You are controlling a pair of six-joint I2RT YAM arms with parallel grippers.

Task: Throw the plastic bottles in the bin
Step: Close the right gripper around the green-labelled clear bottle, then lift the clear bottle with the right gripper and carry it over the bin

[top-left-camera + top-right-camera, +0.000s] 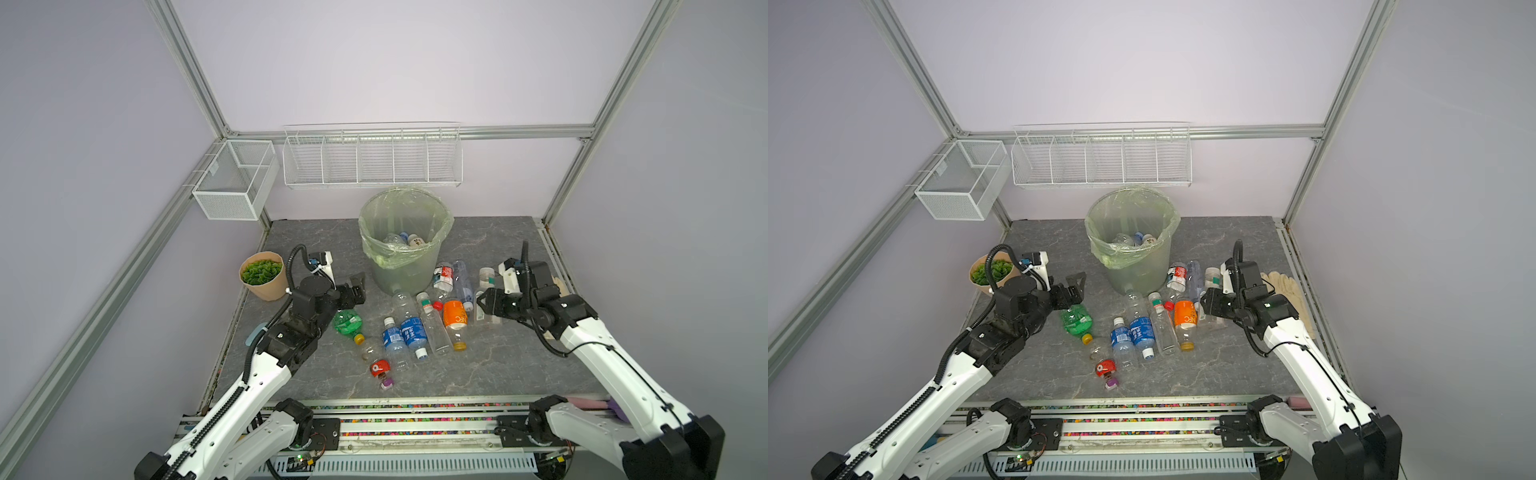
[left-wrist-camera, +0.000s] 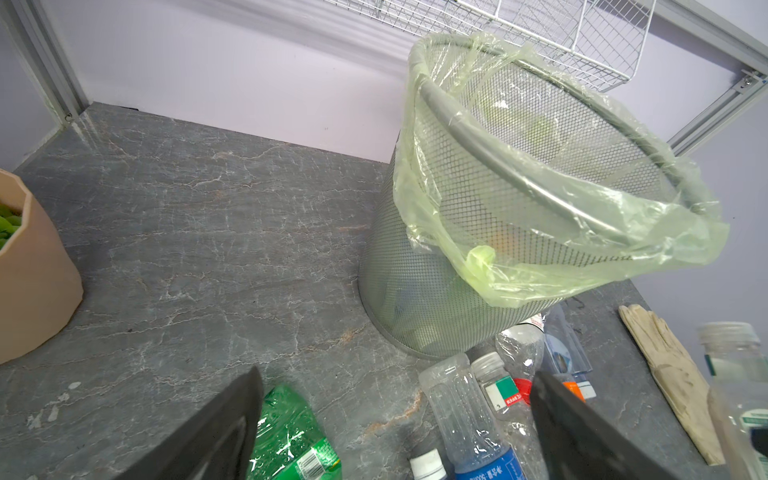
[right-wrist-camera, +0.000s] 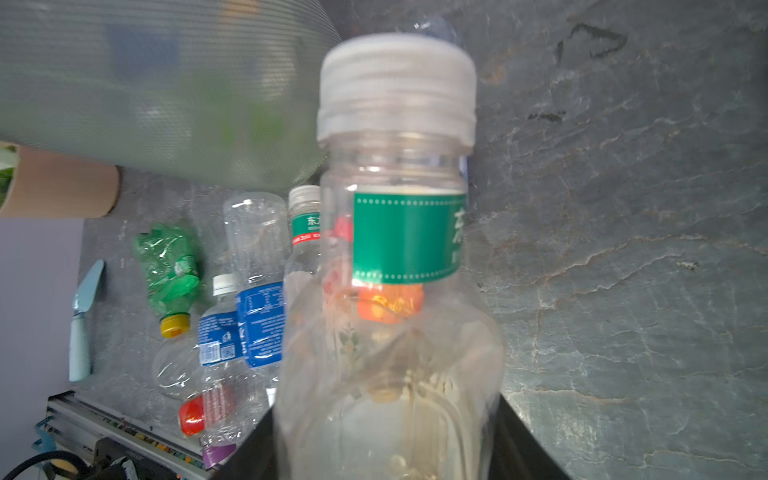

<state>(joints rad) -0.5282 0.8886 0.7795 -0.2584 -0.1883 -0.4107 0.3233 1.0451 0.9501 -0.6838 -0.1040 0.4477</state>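
The mesh bin (image 1: 399, 274) with its pale green bag stands at the back middle, and a few bottles (image 1: 405, 240) lie inside it. Several plastic bottles lie in front of it: a crushed green one (image 1: 347, 324), two with blue labels (image 1: 405, 334) and one with an orange label (image 1: 455, 320). My left gripper (image 1: 357, 289) hovers open high above the green bottle (image 2: 291, 432), left of the bin (image 2: 415, 291). My right gripper (image 1: 484, 307) is shut on a clear bottle (image 3: 395, 249) with a green label and white cap, right of the heap.
A tan plant pot (image 1: 264, 276) stands left of the left arm. White wire baskets (image 1: 372, 160) hang on the back wall above the bin. A pale glove (image 1: 1283, 286) lies at the table's right edge, a light blue tool (image 1: 253, 334) at its left edge.
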